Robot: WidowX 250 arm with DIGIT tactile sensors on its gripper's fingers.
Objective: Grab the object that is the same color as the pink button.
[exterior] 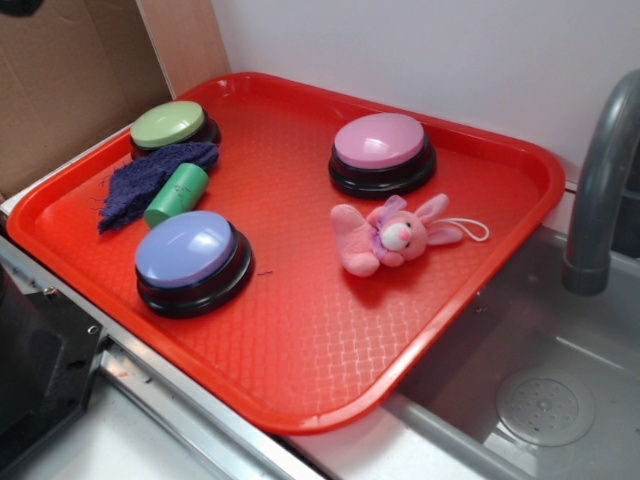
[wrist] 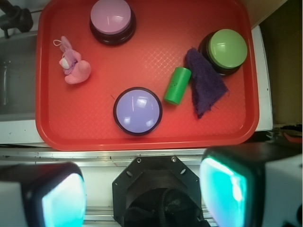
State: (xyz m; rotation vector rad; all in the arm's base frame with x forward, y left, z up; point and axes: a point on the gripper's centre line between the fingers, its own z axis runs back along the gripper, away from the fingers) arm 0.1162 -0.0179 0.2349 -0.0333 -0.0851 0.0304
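Observation:
A small pink plush bunny (exterior: 392, 236) with a white muzzle, a purple bow and a white string loop lies on the red tray (exterior: 300, 340), just in front of the pink button (exterior: 381, 150). In the wrist view the bunny (wrist: 74, 65) lies at the tray's left, below and left of the pink button (wrist: 112, 20). My gripper (wrist: 144, 191) is open and empty, its two fingers wide apart, high above the tray's near edge and well away from the bunny. It does not show in the exterior view.
On the tray (wrist: 142, 137) also stand a lavender-blue button (wrist: 138, 110) and a green button (wrist: 226, 49), with a green cylinder (wrist: 177, 85) and a purple cloth (wrist: 204, 81) between them. A grey sink (exterior: 540, 390) and faucet (exterior: 600, 180) lie to the right. Cardboard stands behind.

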